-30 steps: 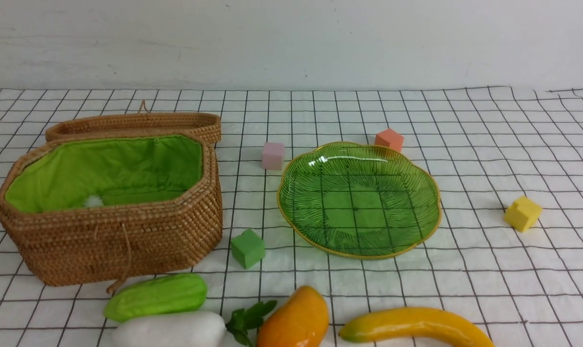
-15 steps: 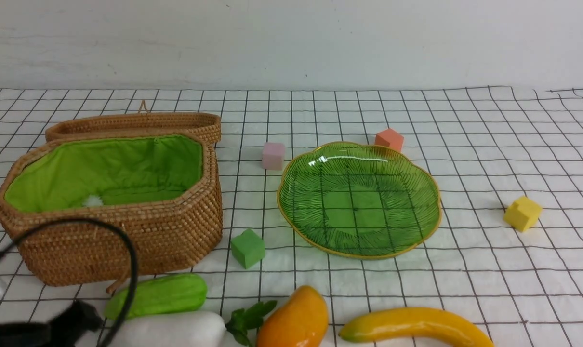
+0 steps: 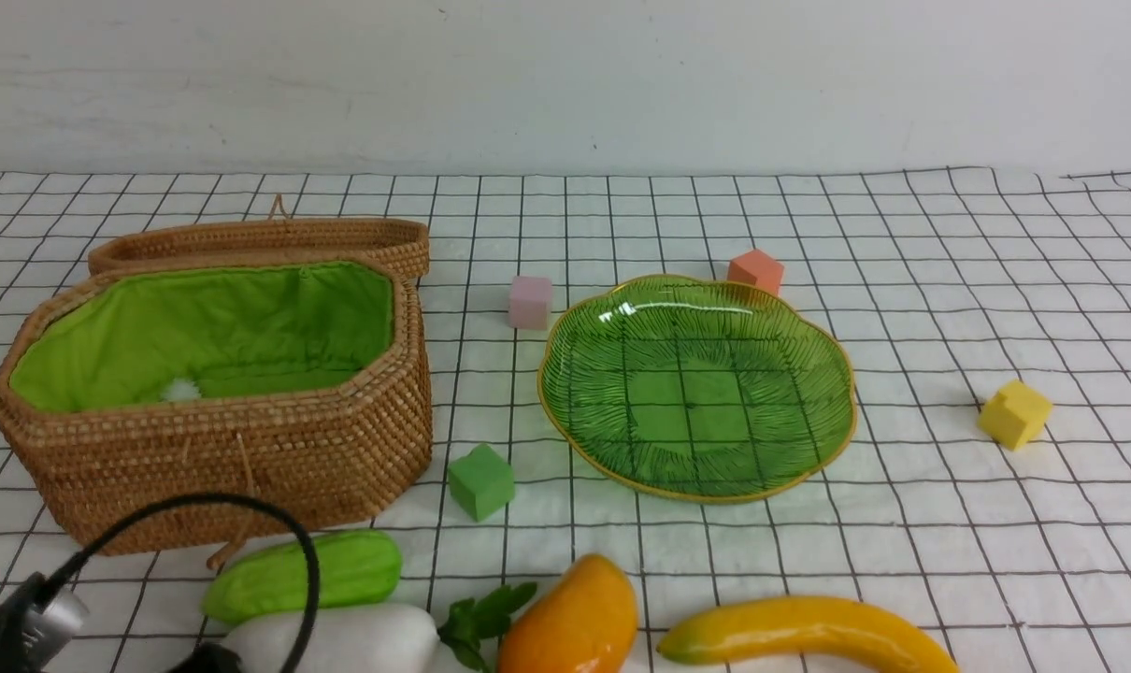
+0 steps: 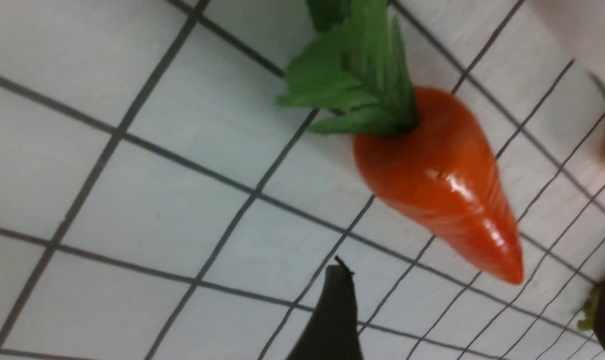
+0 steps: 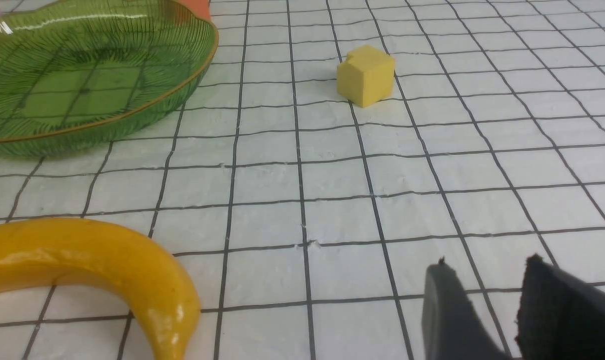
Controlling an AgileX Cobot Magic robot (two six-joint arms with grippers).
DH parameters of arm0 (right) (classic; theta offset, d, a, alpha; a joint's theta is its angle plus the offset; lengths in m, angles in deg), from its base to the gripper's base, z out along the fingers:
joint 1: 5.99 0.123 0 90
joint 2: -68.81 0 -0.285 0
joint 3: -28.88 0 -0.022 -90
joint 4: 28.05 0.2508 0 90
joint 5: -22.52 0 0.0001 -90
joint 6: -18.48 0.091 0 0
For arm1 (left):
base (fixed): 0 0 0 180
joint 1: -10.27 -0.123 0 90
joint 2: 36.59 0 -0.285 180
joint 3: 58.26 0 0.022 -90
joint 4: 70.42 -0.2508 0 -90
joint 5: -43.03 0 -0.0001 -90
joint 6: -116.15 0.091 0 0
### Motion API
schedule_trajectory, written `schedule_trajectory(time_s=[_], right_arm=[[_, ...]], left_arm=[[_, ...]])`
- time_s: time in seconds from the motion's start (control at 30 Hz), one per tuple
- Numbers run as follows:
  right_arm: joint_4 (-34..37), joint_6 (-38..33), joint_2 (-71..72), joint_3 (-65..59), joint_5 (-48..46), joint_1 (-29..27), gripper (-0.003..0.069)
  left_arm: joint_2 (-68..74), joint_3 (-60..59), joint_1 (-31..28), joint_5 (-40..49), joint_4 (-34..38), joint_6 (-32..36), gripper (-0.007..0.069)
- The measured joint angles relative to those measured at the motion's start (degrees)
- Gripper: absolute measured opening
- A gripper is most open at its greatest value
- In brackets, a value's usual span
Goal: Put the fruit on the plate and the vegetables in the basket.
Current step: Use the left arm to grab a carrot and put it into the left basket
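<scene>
We are seeing the carrot (image 4: 432, 175) lying flat on the checked cloth (image 4: 132, 175), long axis oblique to the grid, tip pointing towards our wide-open left gripper (image 4: 492, 330); the right gripper (image 5: 487, 267) is hanging parted, empty.

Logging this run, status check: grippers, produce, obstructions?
Right gripper open, empty, clear of banana. Both left fingertips in view, carrot ahead, untouched. Plate bare. Nothing between fingertips and carrot.

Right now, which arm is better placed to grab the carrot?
The left. Its wrist view shows the carrot lying just past its fingers. The right hand is over cloth near the banana, with no carrot in sight.
</scene>
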Motion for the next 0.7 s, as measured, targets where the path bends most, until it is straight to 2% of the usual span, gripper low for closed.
schedule_trajectory(time_s=[0.1,0.3,0.4,0.43,0.5,0.53,0.6,0.7], right_arm=[[0.0,0.0,0.0,0.0,0.0,0.0,0.0239],[0.0,0.0,0.0,0.0,0.0,0.0,0.0239],[0.0,0.0,0.0,0.0,0.0,0.0,0.0239],[0.0,0.0,0.0,0.0,0.0,0.0,0.0239],[0.0,0.0,0.0,0.0,0.0,0.0,0.0239],[0.0,0.0,0.0,0.0,0.0,0.0,0.0239],[0.0,0.0,0.0,0.0,0.0,0.0,0.0239],[0.0,0.0,0.0,0.0,0.0,0.0,0.0239]], left_arm=[[1.23,0.06,2.8,-0.82,-0.36,-0.57,0.063],[3.63,4.82,9.0,0.33,-8.54,-9.31,0.0624],[4.28,11.13,14.21,3.92,-17.46,-20.49,0.0616],[4.28,11.32,14.46,3.92,-18.33,-21.31,0.0615],[4.28,12.03,17.04,3.42,-22.1,-31.74,0.061],[4.28,11.87,17.38,3.29,-22.77,-33.38,0.0608],[4.54,10.77,19.38,0.62,-23.71,-41.11,0.0591],[5.17,9.3,20.38,-3.44,-23.83,-45.24,0.058]])
